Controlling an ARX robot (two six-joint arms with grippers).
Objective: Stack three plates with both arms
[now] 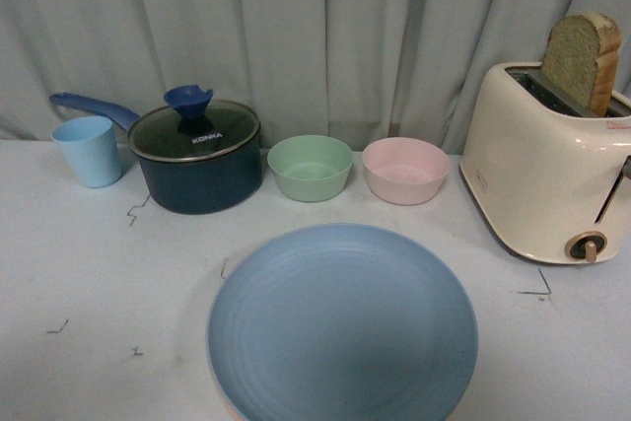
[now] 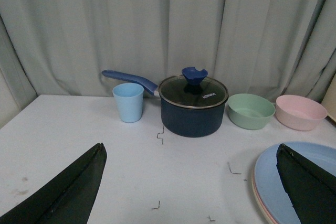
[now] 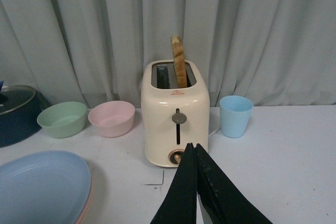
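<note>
Blue plate (image 1: 340, 327) tops the stack at lower centre; pink rim (image 2: 258, 203) shows beneath, so stacking looks finished. My left pincer (image 2: 189, 192) is spread wide, my right pincer (image 3: 195, 182) closed on nothing.

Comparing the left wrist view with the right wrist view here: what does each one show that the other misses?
Only the left wrist view shows the whole pot with its lid knob and blue handle, the cup beside that handle, and the left gripper, open.

Only the right wrist view shows the toaster with a bread slice standing in it, another blue cup beside it, and the right gripper, shut on nothing.

Both show the green bowl, the pink bowl, the plate stack with blue on top, the table and curtain.
</note>
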